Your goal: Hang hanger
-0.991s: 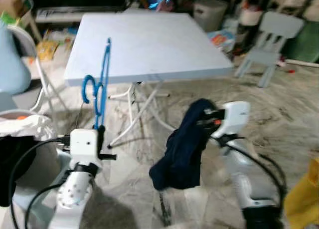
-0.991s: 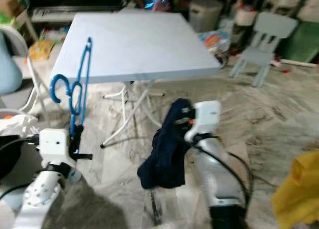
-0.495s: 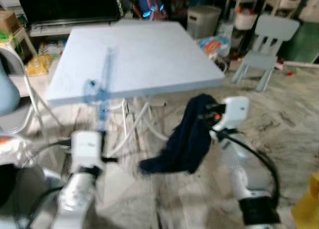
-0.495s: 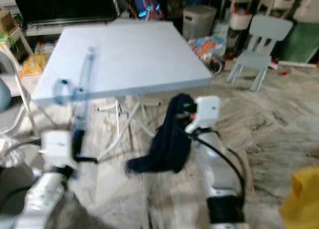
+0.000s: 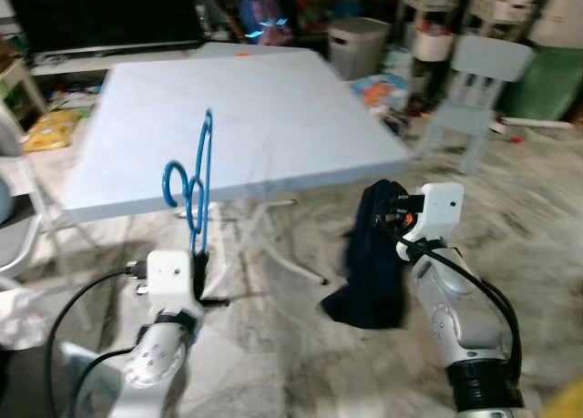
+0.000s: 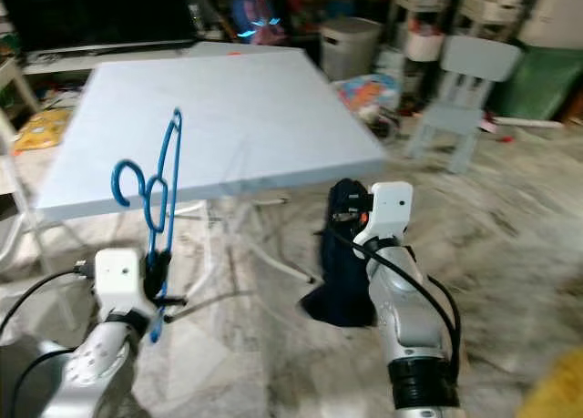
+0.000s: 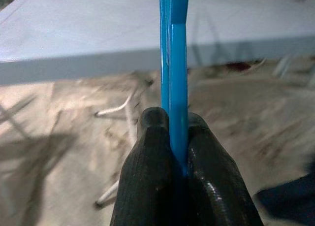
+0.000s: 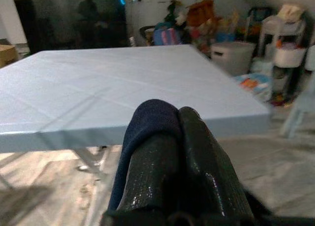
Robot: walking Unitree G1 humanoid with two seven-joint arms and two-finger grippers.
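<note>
Left gripper (image 5: 197,265) is clamped on the thin blue plastic hanger (image 5: 189,188), held upright with its hook beside the pale blue square table (image 5: 237,99), while the dark navy cloth garment (image 5: 373,259) is pinched by the right gripper (image 5: 390,219) just beside it.

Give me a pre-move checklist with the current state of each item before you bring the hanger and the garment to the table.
1. Left claw shut on the blue hanger: ok, the fingers pinch its bar.
2. Hanger upright, hook free: ok, it stands above the claw in front of the table edge.
3. Right claw shut on the dark garment: ok, fabric is pinched between the fingers.
4. Garment off the floor: ok, its lower end hangs clear.
5. Table within reach ahead: cannot tell.
6. Garment on the hanger: not ok, they are apart.
</note>
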